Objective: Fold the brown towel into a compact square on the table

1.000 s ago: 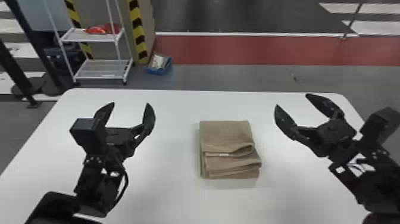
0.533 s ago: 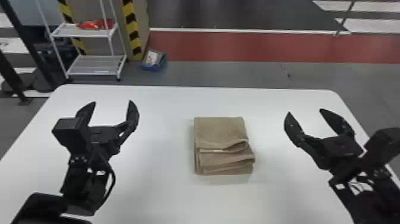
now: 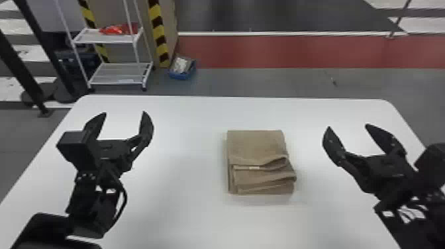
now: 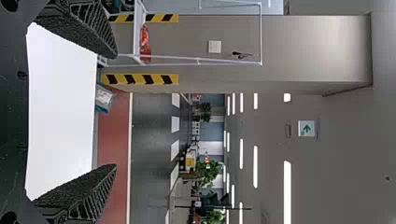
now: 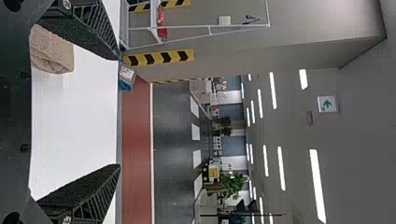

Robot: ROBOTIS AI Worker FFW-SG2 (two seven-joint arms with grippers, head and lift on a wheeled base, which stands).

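Here's the left gripper (image 3: 124, 113), wide open and empty, then the brown towel (image 3: 256, 145) folded squarish on the table (image 3: 182, 212) between both, and the right gripper (image 3: 347, 126), equally spread, holding nothing, presumably because folding's finished.

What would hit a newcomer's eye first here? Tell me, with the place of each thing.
First, the folded brown towel, lying near the middle of the white table. Then the black left gripper and right gripper, open on either side of it. Beyond the table's far left corner, yellow-and-black striped tape stands out beside a white rack.
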